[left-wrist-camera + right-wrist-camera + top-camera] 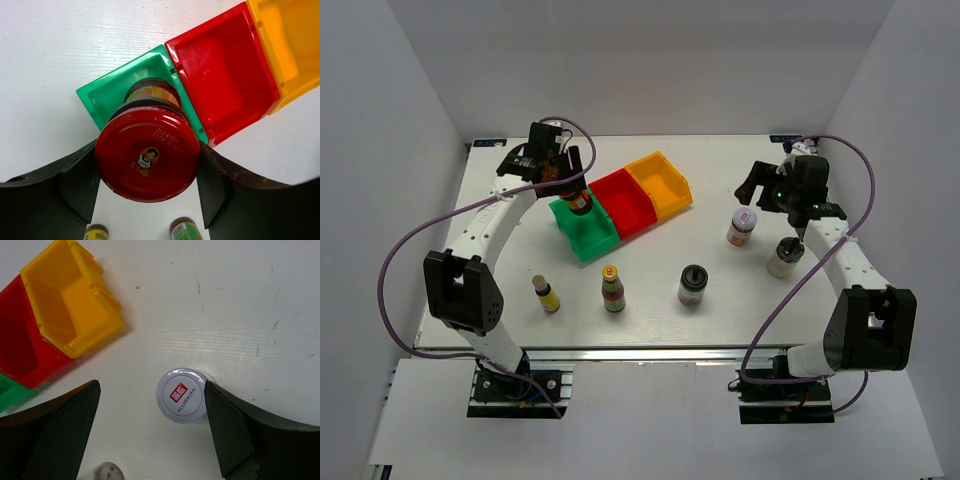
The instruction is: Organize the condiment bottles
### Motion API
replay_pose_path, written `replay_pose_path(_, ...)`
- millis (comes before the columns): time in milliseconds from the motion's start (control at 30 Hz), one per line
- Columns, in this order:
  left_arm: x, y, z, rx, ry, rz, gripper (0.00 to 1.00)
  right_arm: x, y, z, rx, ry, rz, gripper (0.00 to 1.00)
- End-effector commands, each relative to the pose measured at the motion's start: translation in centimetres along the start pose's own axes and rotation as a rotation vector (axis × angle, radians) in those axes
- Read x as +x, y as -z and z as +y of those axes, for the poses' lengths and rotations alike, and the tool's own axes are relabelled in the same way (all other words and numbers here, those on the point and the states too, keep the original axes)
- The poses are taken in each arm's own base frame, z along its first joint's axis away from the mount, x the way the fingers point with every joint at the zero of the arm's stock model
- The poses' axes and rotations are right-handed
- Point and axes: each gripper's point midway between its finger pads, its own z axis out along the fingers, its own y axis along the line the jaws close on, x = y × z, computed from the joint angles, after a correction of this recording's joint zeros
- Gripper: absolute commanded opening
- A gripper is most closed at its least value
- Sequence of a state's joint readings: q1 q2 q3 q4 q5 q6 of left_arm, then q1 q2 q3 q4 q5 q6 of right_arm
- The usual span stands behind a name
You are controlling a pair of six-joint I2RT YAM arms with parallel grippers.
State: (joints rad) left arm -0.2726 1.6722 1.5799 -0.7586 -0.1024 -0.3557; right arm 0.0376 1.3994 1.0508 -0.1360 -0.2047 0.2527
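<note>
**Red-capped jar held at the green bin, right arm poised over the white lid**

The white table carries everything. Toward its back, three open plastic bins sit in a touching row: the green bin, the red bin and the orange-yellow bin.

The left tool pinches the squat dark jar with the red cap, one finger on each side of the cap. The jar's lower end hangs above the green bin. Holding it by the cap looks sensible to me, since it keeps the fingers above the bin walls.

The right tool is spread wide above the small white-lidded jar, which stands on the table to the right of the bins. The lid sits nearer one finger, so I'd expect the tool to need centring before it closes.

Waiting on the table are two black-topped shakers. One stands just beside the white-lidded jar, the other nearer the front. The yellow-capped dark sauce bottle and the slim yellow bottle also stand near the front, well apart from the bins.
</note>
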Motion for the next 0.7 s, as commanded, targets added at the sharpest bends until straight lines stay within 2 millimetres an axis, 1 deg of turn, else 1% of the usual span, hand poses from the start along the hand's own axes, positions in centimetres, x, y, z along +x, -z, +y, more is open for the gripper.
replay_pose_path(0, -4.7, 2.7, -1.5, 0.051, 0.008, -0.160, 0.05, -0.4, -0.1, -0.3, 0.013, 0.015, -0.007, 0.89)
replay_pose_path(200, -4.1, 1.2, -0.8, -0.004, 0.000, -0.120, 0.07, -0.1, -0.6, -0.8, 0.028, 0.012, 0.014, 0.89)
replay_pose_path(233, -3.9, 0.6, -0.8, -0.011, -0.002, -0.106, 0.07, -0.1, -0.6, -0.8, 0.030, 0.012, 0.015, 0.89)
replay_pose_path(300, -4.0, 0.2, -1.0, -0.006, -0.008, -0.101, 0.07, 0.1, -0.7, -0.9, 0.035, 0.011, 0.023, 0.89)
replay_pose_path(333, -3.8, -0.5, -1.0, -0.009, -0.011, -0.088, 0.07, 0.1, -0.8, -1.0, 0.035, 0.012, 0.024, 0.89)
replay_pose_path(467, -3.4, -1.8, -1.0, -0.018, -0.014, -0.062, 0.07, 0.3, -0.8, -1.1, 0.040, 0.010, 0.036, 0.89)
replay_pose_path(567, -3.0, -2.6, -0.7, -0.041, -0.011, -0.048, 0.11, 0.3, -0.7, -1.1, 0.041, 0.015, 0.035, 0.89)
replay_pose_path(667, -2.6, -3.4, -0.5, -0.053, -0.012, -0.031, 0.21, 0.4, -0.4, -1.2, 0.048, 0.019, 0.032, 0.89)
